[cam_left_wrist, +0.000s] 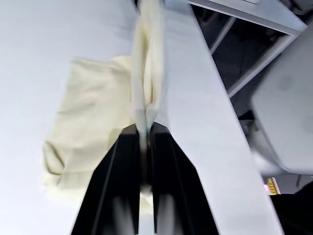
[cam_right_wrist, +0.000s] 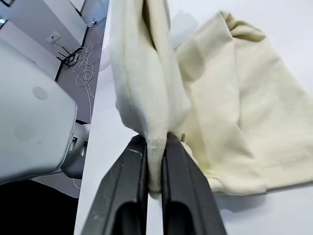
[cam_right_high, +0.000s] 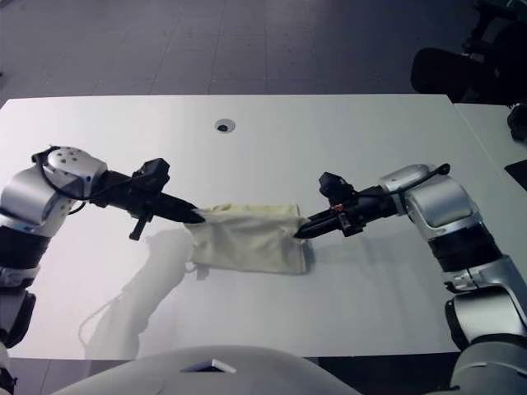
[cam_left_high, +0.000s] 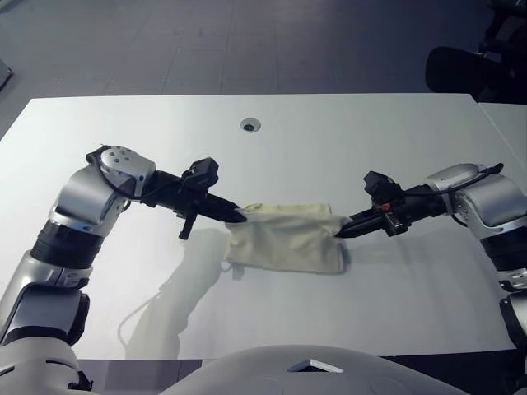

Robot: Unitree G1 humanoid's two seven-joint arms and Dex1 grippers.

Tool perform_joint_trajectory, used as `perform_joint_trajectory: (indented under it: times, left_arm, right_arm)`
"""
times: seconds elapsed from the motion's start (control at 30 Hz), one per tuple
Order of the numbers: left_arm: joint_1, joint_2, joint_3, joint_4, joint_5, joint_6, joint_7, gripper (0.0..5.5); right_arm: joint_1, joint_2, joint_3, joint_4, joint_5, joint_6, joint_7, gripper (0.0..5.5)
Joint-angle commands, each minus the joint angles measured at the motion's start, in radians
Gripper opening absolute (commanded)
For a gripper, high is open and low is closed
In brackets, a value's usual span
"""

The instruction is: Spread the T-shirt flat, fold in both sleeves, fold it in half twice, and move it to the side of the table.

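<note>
Head view. The T-shirt (cam_left_high: 288,239), cream, lies as a compact oblong bundle near the middle of the bench (cam_left_high: 346,148), on the robot's side of centre. The left tool (cam_left_high: 240,216) is pinched onto its near left corner and the right tool (cam_left_high: 339,234) onto its near right corner. The near edge is raised and drawn straight between them, while the far part rests on the bench. No sleeves stick out, so I judge them already folded in and a halving fold under way or just done. Holding both corners likely keeps the layers square, so the edge can be carried over or the bundle slid aside without slumping. A small round hole (cam_left_high: 250,125) sits in the bench, well apart beyond the cloth.

Left wrist view. The jaws are narrow, with a thin doubled fold of cloth clamped between them. The rest of the shirt trails onto the bench beyond the tips.

Right wrist view. The jaws are closed tight on a thicker gathered fold, several layers deep. The cloth rises from the tips and drapes down to the bench beside them. The grip looks secure.
</note>
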Motion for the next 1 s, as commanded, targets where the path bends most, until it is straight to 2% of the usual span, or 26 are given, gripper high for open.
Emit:
perform_joint_trajectory:
  times: [0.03,0.53,0.9,0.93,0.97,1.0]
  left_arm:
    - [-0.047,-0.053,-0.019,0.076,0.050,-0.037,0.014,0.10]
    - [-0.119,-0.156,-0.034,0.287,0.229,-0.196,0.082,0.10]
    - [-0.139,-0.259,-0.029,0.396,0.364,-0.377,0.244,0.10]
    - [-0.140,-0.265,-0.022,0.403,0.372,-0.387,0.260,0.46]
    - [-0.141,-0.271,-0.012,0.404,0.369,-0.388,0.273,0.56]
    - [-0.142,-0.279,0.001,0.404,0.363,-0.392,0.286,0.74]
  right_arm:
    - [-0.057,0.058,0.027,0.106,-0.059,-0.042,0.000,0.16]
    - [-0.135,0.164,0.032,0.371,-0.207,-0.169,0.002,0.16]
    - [-0.157,0.228,-0.011,0.485,-0.286,-0.259,-0.078,0.16]
    - [-0.160,0.229,-0.020,0.491,-0.292,-0.269,-0.094,0.16]
    - [-0.163,0.231,-0.030,0.498,-0.298,-0.278,-0.112,0.52]
    - [-0.169,0.230,-0.041,0.507,-0.304,-0.290,-0.129,0.63]
